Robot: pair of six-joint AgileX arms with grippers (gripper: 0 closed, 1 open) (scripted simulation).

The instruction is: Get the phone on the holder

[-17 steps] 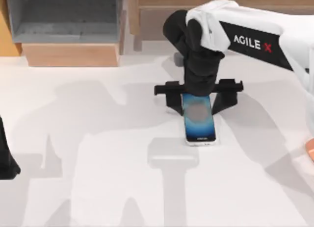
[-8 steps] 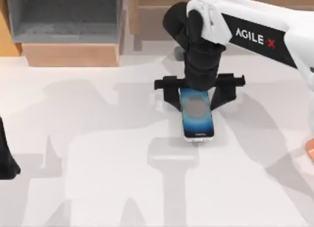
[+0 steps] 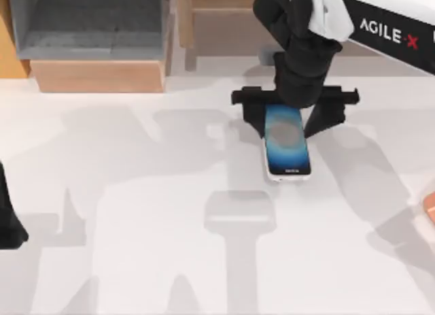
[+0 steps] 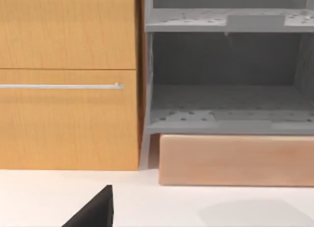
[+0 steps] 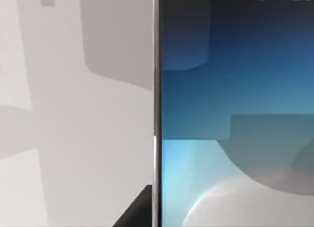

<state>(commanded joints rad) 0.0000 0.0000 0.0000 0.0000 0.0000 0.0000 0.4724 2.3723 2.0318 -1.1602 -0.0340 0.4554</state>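
The phone (image 3: 287, 141) shows a glowing blue screen with a pale centre and lies face up in the top view, right of centre. My right gripper (image 3: 289, 123) is shut on its far end, with one black finger on each long side under a wide black crossbar. In the right wrist view the phone's screen (image 5: 235, 114) is very close, and one black fingertip (image 5: 140, 212) sits at its silvery rim. A pinkish-orange thing (image 3: 429, 207) pokes in at the table's right edge; I cannot tell whether it is the holder. My left gripper (image 3: 9, 223) is parked at the left edge.
A grey shelf unit (image 3: 88, 26) over a pale wooden base (image 3: 98, 75) stands at the back left. Beside it in the left wrist view is a wooden cabinet (image 4: 68, 80) with a metal handle. Bare white table (image 3: 170, 247) lies in front of the phone.
My right gripper has carried the phone to the right and toward the back of the table. The left arm has not moved.
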